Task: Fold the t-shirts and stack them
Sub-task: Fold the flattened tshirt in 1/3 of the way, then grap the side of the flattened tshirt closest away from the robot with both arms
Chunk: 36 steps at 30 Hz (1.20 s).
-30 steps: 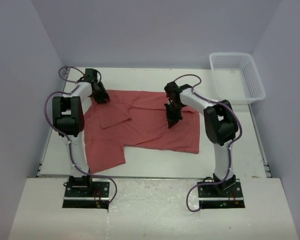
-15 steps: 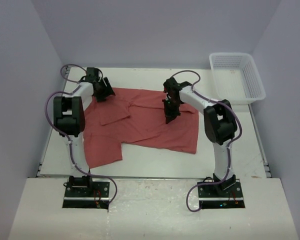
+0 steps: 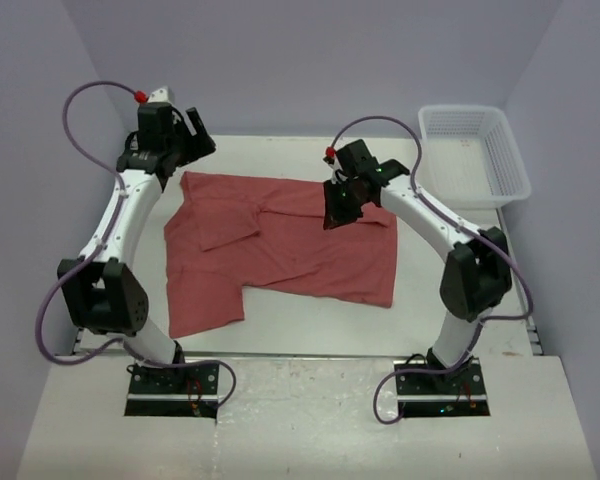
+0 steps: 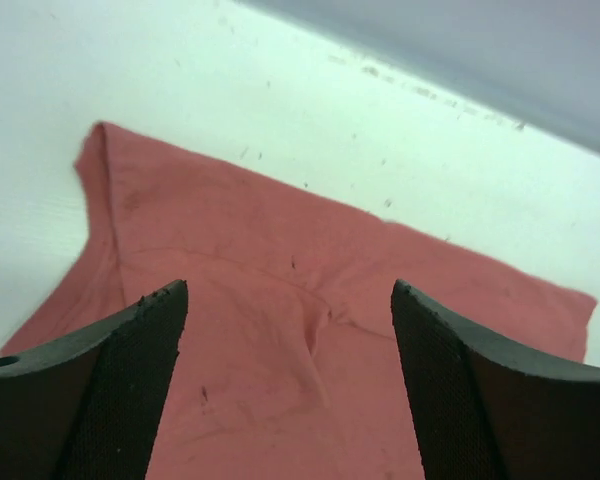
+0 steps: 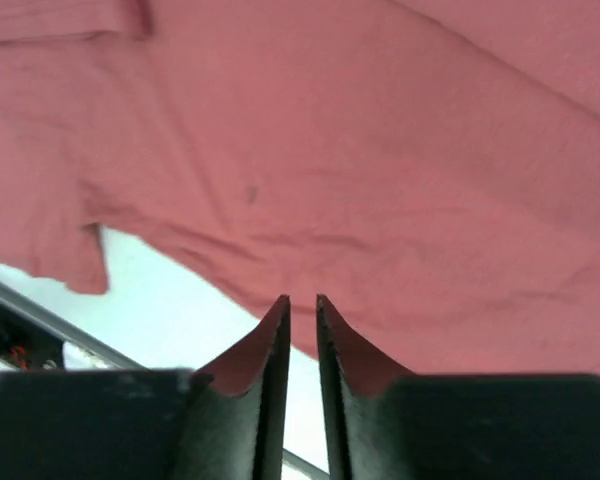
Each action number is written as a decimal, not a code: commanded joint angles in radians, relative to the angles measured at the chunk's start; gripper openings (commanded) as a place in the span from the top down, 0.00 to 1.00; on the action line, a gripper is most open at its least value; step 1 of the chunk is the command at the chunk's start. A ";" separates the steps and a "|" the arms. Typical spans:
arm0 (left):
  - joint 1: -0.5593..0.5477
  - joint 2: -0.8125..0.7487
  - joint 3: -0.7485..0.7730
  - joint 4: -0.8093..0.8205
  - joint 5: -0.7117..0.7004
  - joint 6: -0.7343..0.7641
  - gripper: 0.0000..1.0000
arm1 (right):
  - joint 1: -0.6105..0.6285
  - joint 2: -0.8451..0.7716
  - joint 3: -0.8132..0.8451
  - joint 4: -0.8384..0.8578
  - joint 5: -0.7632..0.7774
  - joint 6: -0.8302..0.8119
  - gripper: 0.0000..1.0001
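Left jaws now higher off the t-shirt (image 3: 290,250) and wide apart, right jaws barely apart; basket (image 3: 477,201) well aside.

Left tool (image 4: 288,292) gapes wide — right tool (image 5: 303,300) barely parted.

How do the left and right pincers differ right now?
The left pincer has its jaws wide apart with nothing between them; the right pincer shows only a narrow slit. The left pincer is near the far left corner of the t-shirt; the right pincer is over its far right part. Both point down at the same red cloth.
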 commanded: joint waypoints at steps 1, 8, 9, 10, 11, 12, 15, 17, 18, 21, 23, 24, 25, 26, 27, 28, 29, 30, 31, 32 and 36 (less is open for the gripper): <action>-0.023 -0.168 0.053 -0.221 -0.173 0.001 0.20 | 0.052 -0.294 -0.140 0.077 -0.033 0.026 0.79; -0.027 -0.317 -0.058 -0.705 -0.342 -0.077 0.28 | 0.086 -0.650 -0.404 0.158 -0.073 0.116 0.72; -0.028 -0.330 -0.089 -0.731 -0.361 -0.090 0.30 | 0.091 -0.682 -0.450 0.173 -0.078 0.119 0.72; -0.036 -0.353 -0.156 -0.762 -0.397 -0.117 0.31 | 0.092 -0.739 -0.470 0.199 -0.099 0.122 0.72; -0.042 -0.362 -0.193 -0.776 -0.422 -0.136 0.32 | 0.092 -0.762 -0.487 0.213 -0.107 0.128 0.72; -0.042 -0.371 -0.228 -0.787 -0.436 -0.157 0.33 | 0.091 -0.779 -0.513 0.221 -0.118 0.130 0.72; -0.056 -0.400 -0.333 -0.833 -0.379 -0.231 0.36 | 0.092 -0.825 -0.544 0.223 -0.173 0.124 0.72; -0.068 -0.411 -0.391 -0.872 -0.390 -0.283 0.37 | 0.092 -0.845 -0.565 0.229 -0.193 0.103 0.71; -0.069 -0.417 -0.429 -0.879 -0.393 -0.288 0.38 | 0.092 -0.859 -0.589 0.238 -0.185 0.099 0.71; -0.073 -0.446 -0.498 -0.906 -0.385 -0.286 0.41 | 0.091 -0.870 -0.628 0.252 -0.196 0.084 0.71; -0.073 -0.460 -0.613 -0.905 -0.395 -0.280 0.41 | 0.092 -0.876 -0.648 0.275 -0.220 0.092 0.71; -0.074 -0.451 -0.644 -0.905 -0.389 -0.280 0.41 | 0.092 -0.877 -0.653 0.281 -0.224 0.096 0.71; -0.076 -0.443 -0.667 -0.897 -0.381 -0.263 0.41 | 0.091 -0.880 -0.656 0.286 -0.225 0.098 0.72; -0.089 -0.433 -0.667 -0.903 -0.398 -0.269 0.41 | 0.092 -0.883 -0.662 0.289 -0.227 0.099 0.71; -0.091 -0.428 -0.657 -0.903 -0.422 -0.275 0.41 | 0.091 -0.891 -0.666 0.299 -0.224 0.098 0.71; -0.091 -0.428 -0.652 -0.902 -0.433 -0.286 0.42 | 0.092 -0.894 -0.672 0.304 -0.222 0.093 0.71; -0.092 -0.426 -0.654 -0.894 -0.430 -0.288 0.42 | 0.091 -0.894 -0.682 0.307 -0.221 0.092 0.71; -0.093 -0.411 -0.672 -0.880 -0.430 -0.289 0.43 | 0.091 -0.890 -0.685 0.309 -0.221 0.090 0.71; -0.096 -0.405 -0.687 -0.862 -0.434 -0.286 0.43 | 0.091 -0.888 -0.685 0.307 -0.219 0.089 0.71; -0.097 -0.399 -0.698 -0.850 -0.433 -0.288 0.43 | 0.091 -0.885 -0.682 0.299 -0.218 0.087 0.71; -0.109 -0.344 -0.729 -0.801 -0.442 -0.317 0.43 | 0.092 -0.905 -0.689 0.302 -0.213 0.090 0.71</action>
